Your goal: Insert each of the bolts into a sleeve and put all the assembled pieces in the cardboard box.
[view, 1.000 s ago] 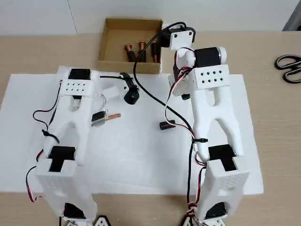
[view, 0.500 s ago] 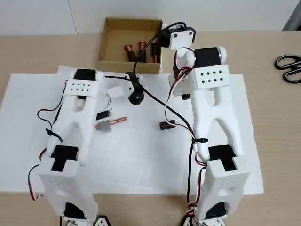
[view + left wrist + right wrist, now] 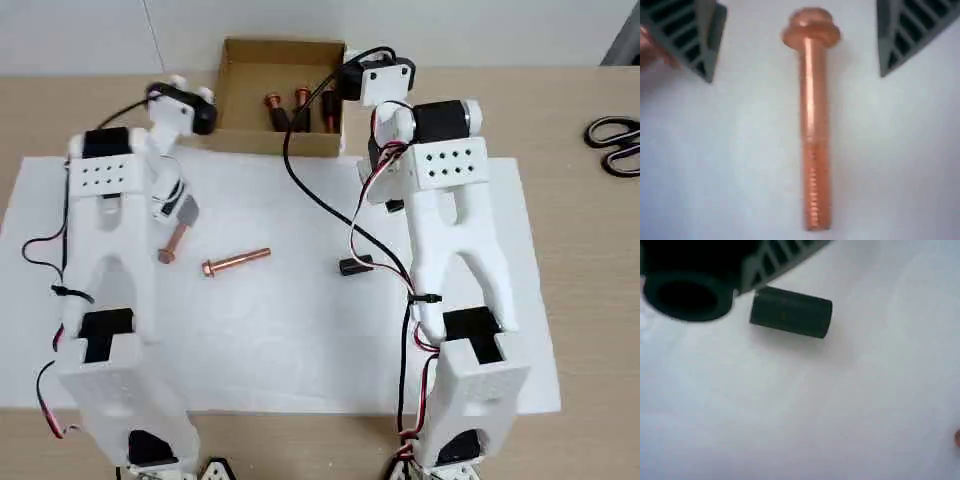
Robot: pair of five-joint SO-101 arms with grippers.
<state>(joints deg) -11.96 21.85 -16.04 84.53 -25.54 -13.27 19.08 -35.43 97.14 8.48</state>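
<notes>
The left gripper (image 3: 800, 45) is hanging over the left part of the white sheet (image 3: 300, 340) that is covering the tabletop (image 3: 570, 230). It is pointing down with its jaws spread wide and gripping nothing. One tip is standing on either side of the head of a bolt (image 3: 812, 135), which is lying flat on the sheet between them, apart from both. Just beside it, toward the middle, a second bolt (image 3: 236, 262) is lying flat on the sheet as well. Behind them, at the sheet's far edge, the cardboard box (image 3: 240, 90) is holding three assembled pieces (image 3: 301, 108), which are resting side by side near its right wall. Right of the second bolt, a black sleeve (image 3: 355, 265) is lying on its side on the sheet. The right gripper (image 3: 755, 265) is hovering close to it without touching it; whether it is open or closed cannot be told. At the far right, scissors (image 3: 615, 140) are lying on the bare tabletop.
</notes>
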